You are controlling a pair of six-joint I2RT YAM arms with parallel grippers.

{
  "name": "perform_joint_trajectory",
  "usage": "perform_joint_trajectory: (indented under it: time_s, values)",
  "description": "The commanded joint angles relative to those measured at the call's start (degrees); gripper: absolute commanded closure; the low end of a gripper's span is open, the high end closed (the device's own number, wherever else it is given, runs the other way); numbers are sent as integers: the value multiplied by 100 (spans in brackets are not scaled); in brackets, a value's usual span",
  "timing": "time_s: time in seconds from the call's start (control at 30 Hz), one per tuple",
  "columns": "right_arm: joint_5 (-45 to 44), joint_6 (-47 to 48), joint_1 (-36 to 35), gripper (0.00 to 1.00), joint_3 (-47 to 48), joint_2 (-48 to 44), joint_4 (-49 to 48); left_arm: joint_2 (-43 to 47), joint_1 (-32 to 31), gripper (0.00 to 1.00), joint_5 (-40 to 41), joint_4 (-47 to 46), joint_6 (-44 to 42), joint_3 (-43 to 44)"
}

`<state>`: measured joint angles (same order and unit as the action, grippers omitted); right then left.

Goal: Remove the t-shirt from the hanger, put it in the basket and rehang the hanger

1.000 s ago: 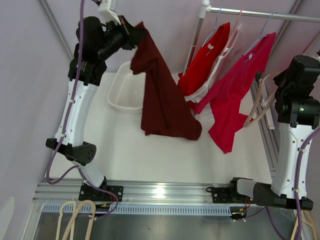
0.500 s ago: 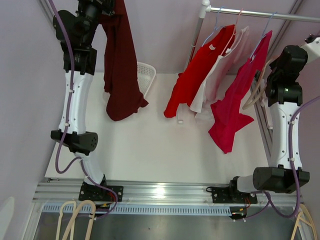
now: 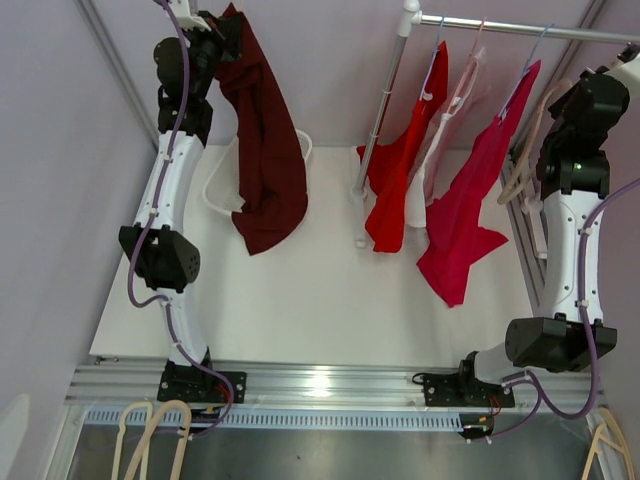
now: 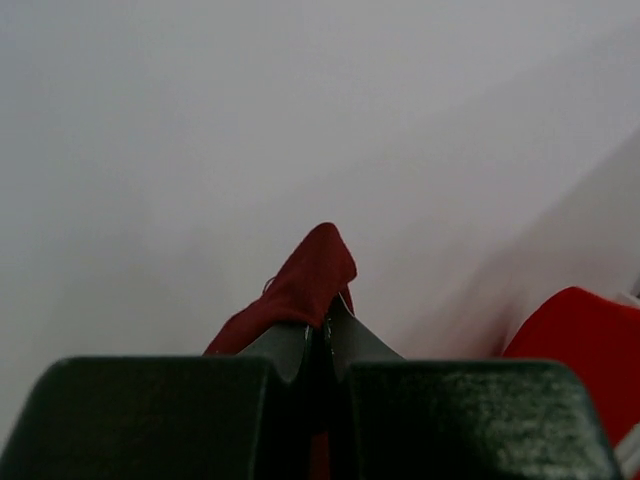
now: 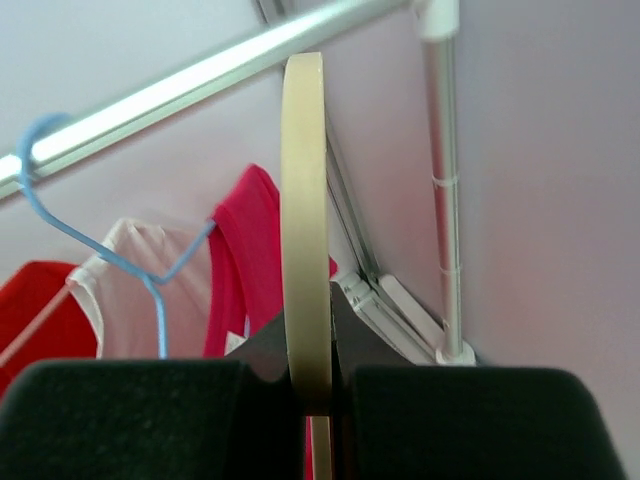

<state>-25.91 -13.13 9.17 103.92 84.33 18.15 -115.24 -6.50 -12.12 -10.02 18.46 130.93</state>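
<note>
Now my left pincer [image 4: 325, 325], clamped on the maroon t-shirt [image 3: 265, 150], has swung it back over the white basket [image 3: 222, 185], free of the hanger [image 5: 303, 200] my right pincer [image 5: 308, 370] grips beside the rail [image 3: 520, 28]; removal looks done.

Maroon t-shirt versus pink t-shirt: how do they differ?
The maroon t-shirt dangles from the shut left end effector, off any hanger; the pink t-shirt sits on a blue hanger on the rail. The maroon t-shirt is darker than the pink t-shirt. Both hang limp.

Maroon t-shirt [image 3: 265, 160], cream hanger [image 5: 305, 230], white basket [image 3: 222, 185], magenta top [image 3: 465, 230]
</note>
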Motion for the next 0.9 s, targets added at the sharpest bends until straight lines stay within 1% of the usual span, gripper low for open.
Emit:
perform_joint_trajectory:
  time_s: [0.0, 0.03, 0.07, 0.17, 0.2, 0.23, 0.27, 0.3, 0.33, 0.4, 0.43, 0.47, 0.5, 0.53, 0.57, 0.6, 0.63, 0.67, 0.7, 0.73, 0.77, 0.83, 0.87]
  values:
    - [332, 292, 59, 100, 366, 57, -601, -147, 158, 99, 96, -211, -35, 196]
    - [350, 371, 59, 100, 314, 65, -698, -244, 158, 99, 131, -176, -35, 196]
    - [359, 476, 76, 100, 305, 83, -803, -288, 158, 99, 209, 68, -35, 248]
    - [639, 513, 243, 100, 216, 135, -1208, -341, 158, 99, 657, 526, -79, 47]
    - [744, 461, 304, 100, 234, 162, -1270, -385, 158, 99, 1024, 1050, -53, 81]
    - [832, 416, 400, 100, 269, 188, -1305, -429, 158, 99, 1167, 1438, -35, 134]
    - [955, 381, 445, 100, 295, 215, -1332, -542, 149, 99, 1185, 1772, 0, 247]
    - [1043, 390, 480, 100, 313, 276, -1393, -578, 123, 99, 1177, 2350, 130, 283]
    - [1131, 416, 541, 100, 304, 294, -1446, -587, 88, 99, 1186, 2651, 184, 284]
    - [1657, 468, 638, 100, 217, 329, -1690, -579, -149, 99, 1789, 3398, 525, 249]
    - [1825, 443, 700, 100, 190, 373, -1744, -518, -237, 99, 2123, 3941, 649, 153]
    - [1940, 399, 796, 100, 181, 408, -1754, -421, -394, 99, 2178, 4016, 755, -222]
    - [2123, 364, 849, 100, 164, 434, -1971, -133, -483, 99, 2231, 4008, 999, -757]
    - [2160, 285, 893, 100, 120, 469, -2052, 35, -562, 99, 2310, 3843, 1132, -1058]
    - [2213, 249, 972, 100, 50, 452, -2157, 193, -711, 99, 2502, 3780, 1316, -1688]
    - [2500, 223, 1016, 100, -194, 435, -2497, 430, -773, 99, 2539, 3762, 1875, -1972]
    - [2834, 318, 1078, 100, -362, 365, -2736, 502, -817, 99, 2461, 3657, 2011, -2767]
    - [3020, 372, 1130, 100, -520, 347, -3147, 520, -870, 99, 2295, 3509, 2160, -2975]
    - [3013, 363, 1140, 100, -609, 321, -3177, 511, -879, 99, 2197, 3498, 2484, -3151]
    - [2970, 346, 1157, 100, -575, 329, -3151, 407, -879, 99, 2040, 3481, 2565, -3501]
    - [2917, 320, 1201, 100, -540, 320, -3108, 328, -879, 99, 1882, 3481, 2645, -3522]
    - [2968, 232, 1263, 100, -495, 312, -3125, 169, -879, 99, 1819, 3507, 2715, -3662]
    - [2995, 197, 1280, 100, -487, 320, -3160, 143, -879, 99, 1697, 3385, 2681, -3724]
